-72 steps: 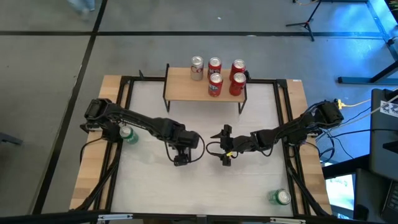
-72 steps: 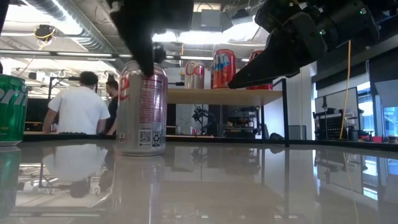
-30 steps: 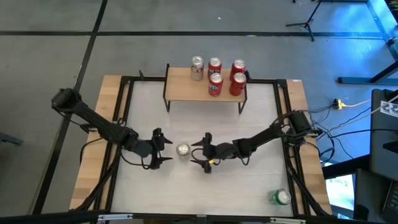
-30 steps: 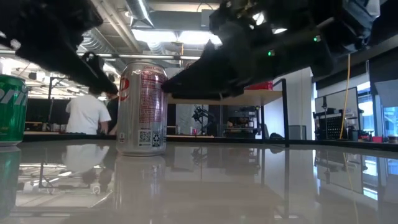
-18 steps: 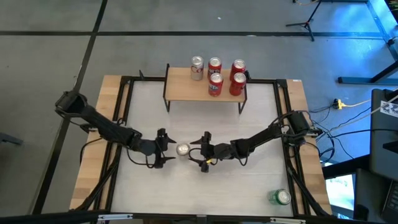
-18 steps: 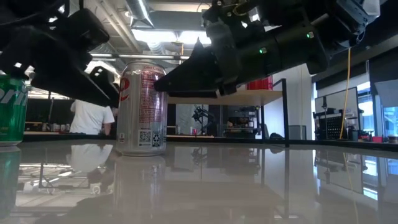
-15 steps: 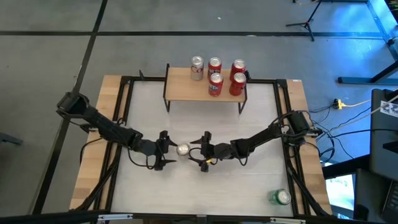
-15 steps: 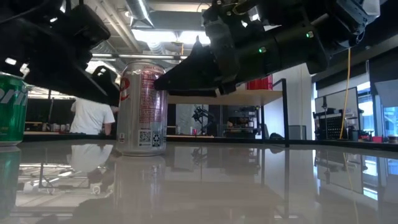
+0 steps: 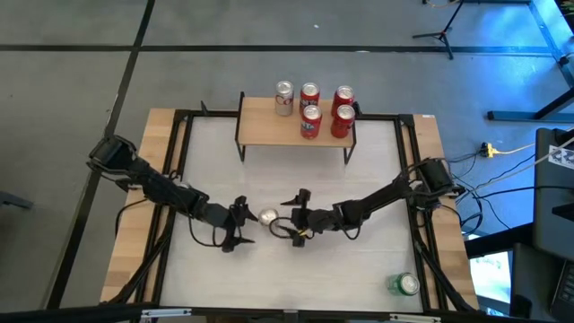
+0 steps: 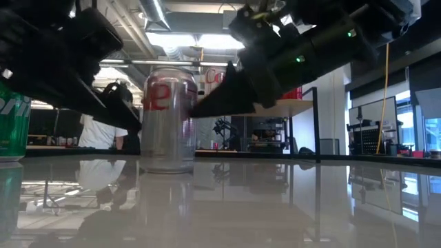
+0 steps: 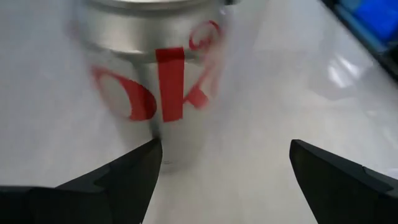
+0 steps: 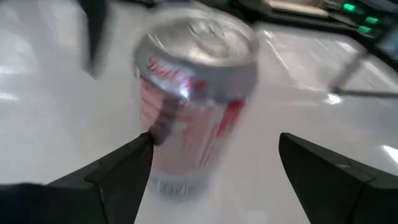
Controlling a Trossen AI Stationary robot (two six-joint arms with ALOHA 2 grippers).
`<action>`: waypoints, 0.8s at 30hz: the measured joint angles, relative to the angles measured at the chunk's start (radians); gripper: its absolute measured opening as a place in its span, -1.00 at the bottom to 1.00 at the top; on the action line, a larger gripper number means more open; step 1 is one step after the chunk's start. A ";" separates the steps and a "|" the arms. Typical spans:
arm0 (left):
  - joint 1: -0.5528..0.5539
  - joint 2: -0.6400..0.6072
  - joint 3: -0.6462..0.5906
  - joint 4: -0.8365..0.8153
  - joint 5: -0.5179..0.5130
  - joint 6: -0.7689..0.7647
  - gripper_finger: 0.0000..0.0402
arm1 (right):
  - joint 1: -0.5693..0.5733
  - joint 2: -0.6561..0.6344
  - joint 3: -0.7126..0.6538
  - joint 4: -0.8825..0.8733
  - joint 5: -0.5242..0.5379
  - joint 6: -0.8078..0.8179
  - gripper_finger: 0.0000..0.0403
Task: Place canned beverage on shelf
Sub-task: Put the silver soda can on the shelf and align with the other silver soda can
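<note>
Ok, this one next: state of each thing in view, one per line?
Silver can: upright on the table, between both end effectors, not gripped.
Left end effector: open, beside the silver can.
Right end effector: open, on the can's other side.
Shelf: holds five upright cans.
Green can: on the table's near right corner, untouched.

Robotics lab or open workshop. Bare concrete floor point(image 9: 72, 90), exposed ceiling ducts point(image 10: 117, 10) and strip lights point(image 10: 207, 41), a person point(image 10: 100, 127) at benches behind, tripod stand point(image 9: 439, 31), cabling point(image 9: 511, 148) beside the framed table point(image 9: 157, 121).
</note>
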 joint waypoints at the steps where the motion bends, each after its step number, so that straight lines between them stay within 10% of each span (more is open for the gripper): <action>1: -0.005 0.001 -0.001 0.017 0.014 0.001 0.70 | 0.000 -0.015 -0.001 -0.041 0.037 -0.003 0.71; 6: -0.026 0.000 0.003 0.073 0.030 0.012 0.70 | -0.007 -0.065 -0.002 -0.156 0.182 0.000 0.71; 13: -0.028 0.000 0.002 -0.008 0.024 -0.015 0.70 | -0.003 -0.076 -0.001 -0.148 -0.092 0.008 0.71; 24: 0.005 -0.001 0.002 -0.038 -0.209 0.007 0.70 | -0.003 -0.016 -0.001 0.013 -0.069 0.034 0.71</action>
